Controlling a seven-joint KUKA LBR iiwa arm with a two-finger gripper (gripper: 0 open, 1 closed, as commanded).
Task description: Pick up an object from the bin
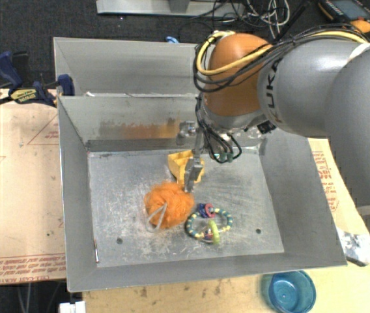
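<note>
Your gripper (195,173) hangs low beside the yellow block (179,163); apart or together, can't tell. Orange fluff (169,205) and bead ring (208,224) lie near.

We see the arm (328,90) cut off by the right edge. Its orange cover (237,70) and cables (202,52) hide part of the back wall of the bin (74,175). The gripper (193,173) covers the right side of a yellow block (177,162), so we cannot tell the block's full shape. The beads on the small coloured ring (208,225) are large enough for us to make out. The orange fuzzy ball (170,203) hides part of a pale loop (157,218) at its lower left.
</note>
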